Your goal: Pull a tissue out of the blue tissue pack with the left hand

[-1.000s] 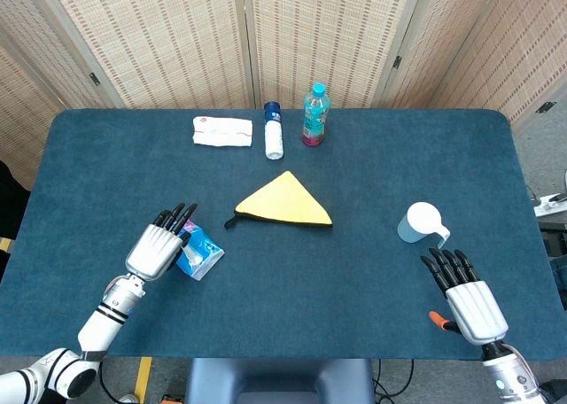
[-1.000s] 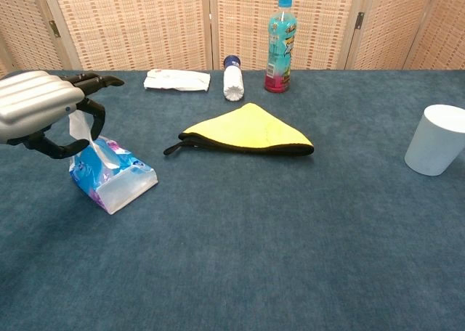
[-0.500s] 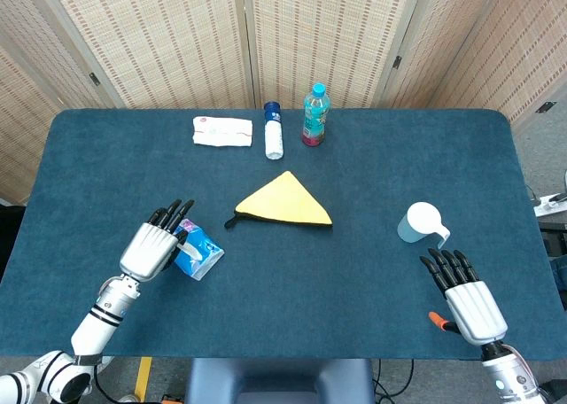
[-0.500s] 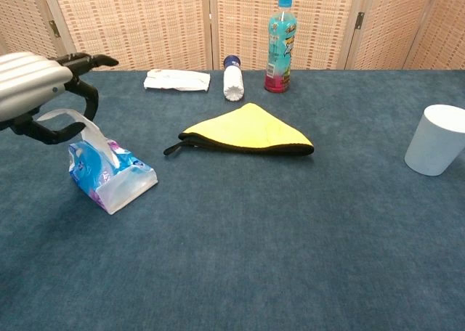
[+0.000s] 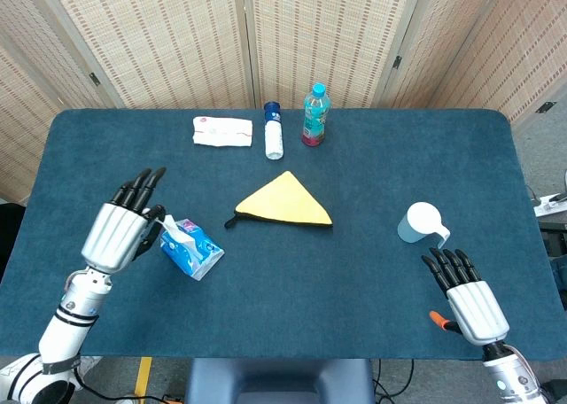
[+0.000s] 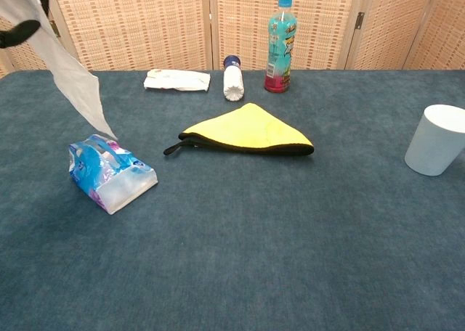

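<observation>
Near the desk's [image 5: 372, 244] left edge, my left hand [image 5: 117, 231] pinches a tissue [image 6: 69, 77] pulled free of the blue tissue pack [image 6: 109, 173]. Right hand [image 5: 468, 299] rests, fingers spread.

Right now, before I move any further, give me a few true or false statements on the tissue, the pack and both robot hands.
1. The left robot hand holds a tissue pulled out of the blue tissue pack. True.
2. The tissue has come fully clear of the pack. True: in the chest view its lower end hangs free of the pack.
3. The right robot hand holds the white cup. False: it lies apart from the cup, fingers spread, holding nothing.
4. The yellow cloth lies between the pack and the cup. True.
5. The drink bottle lies on its side. False: it stands upright near the table's far edge.
</observation>
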You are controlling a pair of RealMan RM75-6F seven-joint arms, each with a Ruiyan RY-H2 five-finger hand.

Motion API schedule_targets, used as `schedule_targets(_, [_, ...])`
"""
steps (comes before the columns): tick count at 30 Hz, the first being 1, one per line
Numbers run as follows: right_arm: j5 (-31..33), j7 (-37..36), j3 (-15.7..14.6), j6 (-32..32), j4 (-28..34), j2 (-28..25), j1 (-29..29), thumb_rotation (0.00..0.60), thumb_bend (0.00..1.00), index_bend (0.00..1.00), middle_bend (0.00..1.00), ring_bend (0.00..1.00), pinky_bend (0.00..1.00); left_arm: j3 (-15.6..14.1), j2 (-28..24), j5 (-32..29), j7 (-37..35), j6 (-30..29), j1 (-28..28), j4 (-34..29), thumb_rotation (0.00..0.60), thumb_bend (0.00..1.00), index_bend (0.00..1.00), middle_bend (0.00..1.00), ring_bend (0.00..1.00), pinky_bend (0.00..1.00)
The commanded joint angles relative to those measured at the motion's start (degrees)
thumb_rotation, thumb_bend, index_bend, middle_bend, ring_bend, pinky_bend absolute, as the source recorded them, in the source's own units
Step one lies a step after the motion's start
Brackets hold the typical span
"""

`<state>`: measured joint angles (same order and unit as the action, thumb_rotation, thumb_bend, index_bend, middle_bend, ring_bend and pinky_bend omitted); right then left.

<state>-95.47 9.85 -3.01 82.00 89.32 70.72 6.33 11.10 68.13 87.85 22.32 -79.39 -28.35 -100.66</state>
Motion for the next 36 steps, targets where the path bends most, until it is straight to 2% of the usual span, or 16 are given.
schedule_targets(1, [0.0, 0.3, 0.0, 0.0, 0.0, 0.1, -0.1, 0.6, 0.05, 0.0, 0.0, 0.0, 0.0, -0.9, -1.1, 0.3, -5.4, -4.3, 3.8, 1.9, 0.6, 0.56, 0.65, 0.05, 0.03, 0.26])
schedule_targets(5, [0.1, 1.0, 0.0, 0.0, 0.0, 0.4, -0.1, 0.6, 0.05, 0.0, 0.0, 0.0, 0.0, -3.0, 0.6, 0.3, -10.4, -8.8, 8.0, 5.8, 0.6, 0.56, 0.65, 0.06, 0.03, 0.27])
schedule_targets(9, [0.0, 1.4, 0.0, -0.1, 0.0, 0.6, -0.1, 0.6, 0.05, 0.0, 0.0, 0.0, 0.0, -4.1, 2.0, 0.2, -12.7, -10.5, 9.8, 8.3, 0.6, 0.56, 0.65, 0.07, 0.04, 0.27])
schedule_targets(11, [0.1, 1.9, -0.2, -0.4, -0.2, 0.8, -0.1, 0.6, 0.05, 0.0, 0.0, 0.0, 0.0, -6.1, 3.7, -1.8, -15.4, -11.3, 12.9, 11.1, 0.6, 0.56, 0.65, 0.07, 0.04, 0.27])
schedule_targets(13, [0.2, 2.0, -0.1, -0.5, -0.2, 0.9, -0.1, 0.6, 0.05, 0.0, 0.0, 0.0, 0.0, -7.0, 4.9, -1.9, -16.8, -12.3, 14.4, 12.9, 0.6, 0.56, 0.65, 0.07, 0.04, 0.27])
schedule_targets(17, [0.4, 2.0, 0.0, -0.5, -0.1, 0.8, -0.1, 0.6, 0.05, 0.0, 0.0, 0.0, 0.0, -7.8, 6.8, -1.6, -20.0, -13.1, 16.0, 15.1, 0.6, 0.56, 0.65, 0.06, 0.04, 0.27])
schedule_targets(21, [0.3, 1.9, 0.1, -0.3, 0.0, 0.7, -0.1, 0.6, 0.05, 0.0, 0.0, 0.0, 0.0, -8.5, 7.7, -1.4, -20.1, -12.3, 16.7, 16.9, 0.6, 0.55, 0.63, 0.06, 0.03, 0.26])
schedule_targets(23, [0.4, 1.9, 0.1, -0.3, 0.1, 0.7, -0.1, 0.6, 0.05, 0.0, 0.0, 0.0, 0.0, -9.0, 7.5, -1.3, -19.8, -11.2, 16.8, 16.9, 0.6, 0.54, 0.53, 0.03, 0.01, 0.24])
schedule_targets(27, [0.4, 1.8, 0.2, -0.2, 0.1, 0.7, -0.1, 0.6, 0.05, 0.0, 0.0, 0.0, 0.0, -9.7, 6.2, -1.1, -19.6, -10.2, 17.2, 15.2, 0.6, 0.41, 0.17, 0.0, 0.0, 0.18])
schedule_targets(29, [0.3, 1.8, 0.1, -0.2, 0.1, 0.7, -0.1, 0.6, 0.05, 0.0, 0.0, 0.0, 0.0, -9.9, 5.7, -0.7, -19.3, -10.6, 17.8, 14.8, 0.6, 0.35, 0.08, 0.0, 0.0, 0.16])
schedule_targets(36, [-0.1, 2.1, -0.1, -0.2, -0.2, 0.8, -0.2, 0.6, 0.05, 0.0, 0.0, 0.0, 0.0, -10.0, 3.8, -1.3, -19.1, -10.3, 19.1, 12.6, 0.6, 0.32, 0.0, 0.0, 0.0, 0.14])
